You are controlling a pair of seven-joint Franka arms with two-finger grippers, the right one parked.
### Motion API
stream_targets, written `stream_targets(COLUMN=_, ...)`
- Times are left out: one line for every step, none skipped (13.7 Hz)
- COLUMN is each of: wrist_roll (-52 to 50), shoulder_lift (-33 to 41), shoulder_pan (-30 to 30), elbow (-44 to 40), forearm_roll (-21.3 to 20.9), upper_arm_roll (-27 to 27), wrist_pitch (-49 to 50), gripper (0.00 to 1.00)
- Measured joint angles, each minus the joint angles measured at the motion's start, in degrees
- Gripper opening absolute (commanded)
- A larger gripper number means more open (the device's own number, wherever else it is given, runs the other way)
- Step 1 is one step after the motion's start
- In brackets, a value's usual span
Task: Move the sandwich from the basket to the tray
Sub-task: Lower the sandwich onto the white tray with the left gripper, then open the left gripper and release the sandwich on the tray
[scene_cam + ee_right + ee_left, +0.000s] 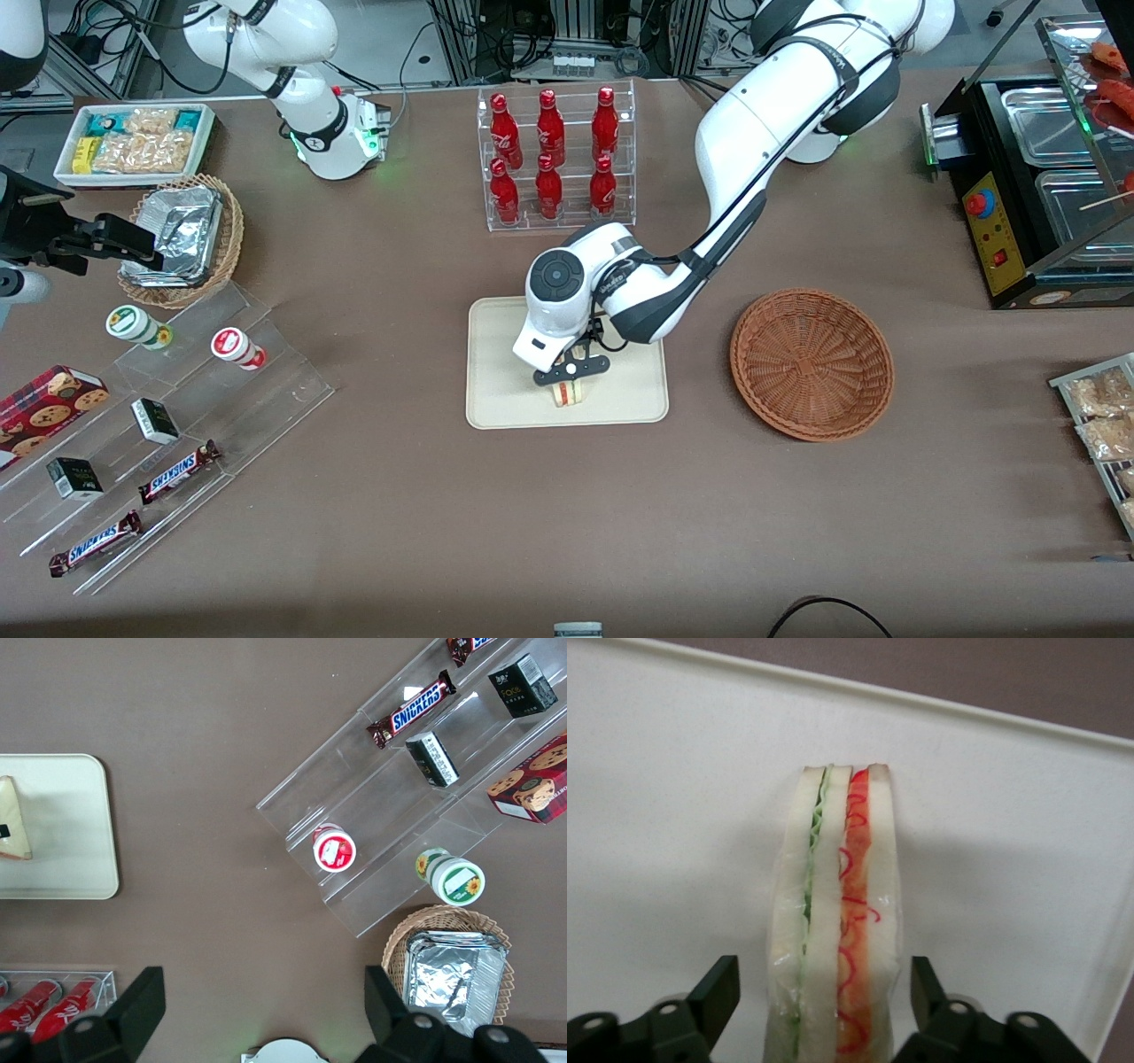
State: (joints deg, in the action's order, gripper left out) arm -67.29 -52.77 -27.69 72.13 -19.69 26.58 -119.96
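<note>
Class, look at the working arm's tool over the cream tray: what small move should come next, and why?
Probably lift the tool straight up. Its fingers stand open, apart from the triangular white-bread sandwich, which already stands on the flat cream-beige rectangular tray, while the round reddish-brown wicker basket holds nothing.

even, bright overhead light, soft shadows under the arm on the tray (496,354). the gripper (824,1001) over the tray casts a faint grey shadow at nine o'clock of the sandwich (833,904); wrist view slightly soft, washed-out white.
</note>
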Motion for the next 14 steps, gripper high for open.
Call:
stream_targets(wrist_roll=-0.01, shoulder_lift=0.38, shoulder_pan=0.0, elbow=-0.46, forearm_roll=0.0, upper_arm_roll=0.02, wrist_pitch=0.27, gripper=1.0)
stream_targets(wrist_roll=-0.01, shoulder_lift=1.03, shoulder_pan=0.0, elbow=-0.81, forearm_roll=0.0, upper_arm_roll=0.03, wrist_pitch=0.99, gripper=1.0)
stream_targets(wrist_roll=-0.01, shoulder_lift=1.86, shoulder_pan=0.0, elbow=-1.05, forearm_roll=0.0, upper_arm_roll=0.05, wrist_pitch=1.89, gripper=1.0)
stream_targets(wrist_roll=-0.02, shoulder_lift=2.92, shoulder_pan=0.01, elbow=-1.19, forearm_roll=0.0, upper_arm_roll=0.08, wrist_pitch=2.72, gripper=1.0)
stream_targets(wrist_roll=-0.05, shoulder_lift=4.15, shoulder_pan=0.02, elbow=-1.26, forearm_roll=0.0, upper_arm_roll=0.1, wrist_pitch=3.55, gripper=1.0)
stream_targets(wrist_roll=-0.15, shoulder_lift=5.47, shoulder_pan=0.02, elbow=-1.32, forearm_roll=0.04, upper_arm_roll=0.15, wrist_pitch=4.64, gripper=1.0)
stream_targets(wrist_roll=-0.25, shoulder_lift=6.77, shoulder_pan=0.02, elbow=-1.37, forearm_roll=0.05, upper_arm_roll=0.21, wrist_pitch=5.82, gripper=1.0)
stream_targets(wrist_roll=-0.26, shoulder_lift=8.11, shoulder_pan=0.03, elbow=-1.43, forearm_roll=0.06, upper_arm_roll=0.23, wrist_pitch=6.78, gripper=1.0)
stream_targets(wrist_roll=-0.26, shoulder_lift=9.36, shoulder_pan=0.05, elbow=-1.49, forearm_roll=0.06, upper_arm_roll=0.23, wrist_pitch=7.44, gripper=1.0)
stream_targets(wrist_roll=-0.26, shoulder_lift=10.39, shoulder_pan=0.09, elbow=-1.66, forearm_roll=0.06, upper_arm_roll=0.22, wrist_pitch=7.59, gripper=1.0)
stream_targets(wrist_roll=-0.26, shoulder_lift=11.04, shoulder_pan=0.11, elbow=-2.23, forearm_roll=0.06, upper_arm_roll=0.17, wrist_pitch=7.63, gripper=1.0)
stream_targets(wrist_roll=-0.26, shoulder_lift=11.36, shoulder_pan=0.14, elbow=-2.8, forearm_roll=0.06, upper_arm_roll=0.05, wrist_pitch=7.65, gripper=1.0)
stream_targets(wrist_roll=-0.26, shoulder_lift=11.43, shoulder_pan=0.2, elbow=-3.27, forearm_roll=0.05, upper_arm_roll=-0.1, wrist_pitch=7.76, gripper=1.0)
stream_targets(wrist_roll=-0.26, shoulder_lift=11.43, shoulder_pan=0.3, elbow=-3.44, forearm_roll=0.05, upper_arm_roll=-0.19, wrist_pitch=8.1, gripper=1.0)
